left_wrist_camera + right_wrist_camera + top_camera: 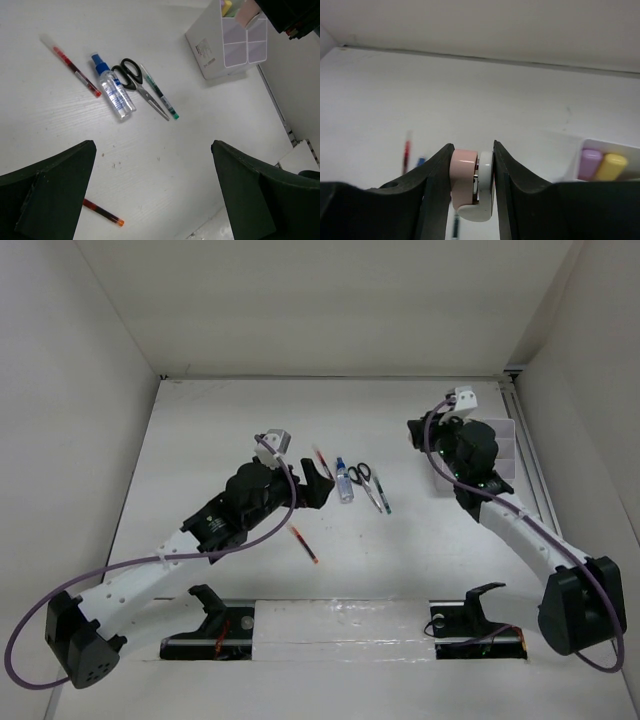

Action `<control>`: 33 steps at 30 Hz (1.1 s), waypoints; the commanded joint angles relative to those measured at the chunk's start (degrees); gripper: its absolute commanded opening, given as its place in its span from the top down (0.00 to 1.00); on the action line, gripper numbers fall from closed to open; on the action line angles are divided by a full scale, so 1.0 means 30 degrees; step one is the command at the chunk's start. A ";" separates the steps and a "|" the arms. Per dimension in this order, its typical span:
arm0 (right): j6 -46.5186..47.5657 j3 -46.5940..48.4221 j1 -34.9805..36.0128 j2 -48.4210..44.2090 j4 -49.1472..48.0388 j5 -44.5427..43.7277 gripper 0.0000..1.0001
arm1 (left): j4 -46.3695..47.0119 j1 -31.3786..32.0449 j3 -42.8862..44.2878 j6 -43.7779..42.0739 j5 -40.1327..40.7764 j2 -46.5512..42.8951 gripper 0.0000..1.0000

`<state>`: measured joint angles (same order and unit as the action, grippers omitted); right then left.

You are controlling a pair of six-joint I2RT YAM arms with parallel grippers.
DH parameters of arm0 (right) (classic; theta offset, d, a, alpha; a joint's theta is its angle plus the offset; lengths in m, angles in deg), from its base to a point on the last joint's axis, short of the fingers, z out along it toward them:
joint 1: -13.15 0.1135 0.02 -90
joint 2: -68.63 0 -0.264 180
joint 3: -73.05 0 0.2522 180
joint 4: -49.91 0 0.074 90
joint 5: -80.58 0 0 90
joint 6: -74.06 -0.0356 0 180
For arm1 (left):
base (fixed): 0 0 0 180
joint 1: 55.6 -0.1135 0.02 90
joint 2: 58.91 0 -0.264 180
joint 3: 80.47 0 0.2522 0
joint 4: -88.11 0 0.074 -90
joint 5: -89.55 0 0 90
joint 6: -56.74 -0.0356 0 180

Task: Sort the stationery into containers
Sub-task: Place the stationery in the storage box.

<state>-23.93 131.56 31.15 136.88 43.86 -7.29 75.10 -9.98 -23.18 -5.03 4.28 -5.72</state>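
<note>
**Red pen lying loose up front, pink and white stapler clamped at the organizer**

Nearest the near edge of the counter (400, 570), left of centre, a red pen (303, 544) is lying flat by itself. Just beyond it the left gripper (153, 145) is hovering with its jaws spread wide and nothing between them.

Toward the middle, a second red pen (72, 66), a bottle (112, 90), scissors (137, 82) and a dark pen (160, 92) are lying close together in a row.

By the right edge, the right gripper (472, 155) is clenching a small pink and white stapler across its body. It is holding the stapler at the organizer (585, 146), though I cannot tell whether beside or above it. A purple stick (591, 162) and a yellow stick (612, 165) are standing in one compartment.

The pink and white stapler is looking light, stiff and glossy, so probably slippery, and a firm squeeze across the body is likely suiting it. The pens are lying thin and flat, likely calling for a pinch at mid-length. The scissors are probably heaviest and best taken near the pivot. The round bottle may roll, so gripping across its body seems wise.
</note>
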 commanded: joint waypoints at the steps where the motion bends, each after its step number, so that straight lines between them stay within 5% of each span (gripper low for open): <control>1: 0.2075 -0.1288 -0.2185 -0.0599 -0.2765 0.2742 1.00 | -0.2269 -0.0004 0.1077 0.1460 0.0796 -0.0296 0.00; 6: 0.2575 -0.3140 -0.4678 0.0304 -0.8239 0.5643 1.00 | -0.2976 -0.0004 0.1077 0.1284 0.0212 -0.0298 0.00; 16: 0.0410 -0.2906 -0.8986 0.3729 -1.1556 1.0012 1.00 | -0.1630 -0.0004 0.0432 0.1079 -0.1634 -0.0298 0.00; 33: -0.0062 -0.1413 -1.0277 0.5551 -0.9541 1.0452 1.00 | -0.0925 -0.0004 0.0080 0.0727 -0.3218 -0.0503 0.00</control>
<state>-24.15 124.50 0.46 154.32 15.77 23.77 69.02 -9.98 -22.77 -1.95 -3.85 -5.90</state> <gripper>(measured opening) 0.403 0.996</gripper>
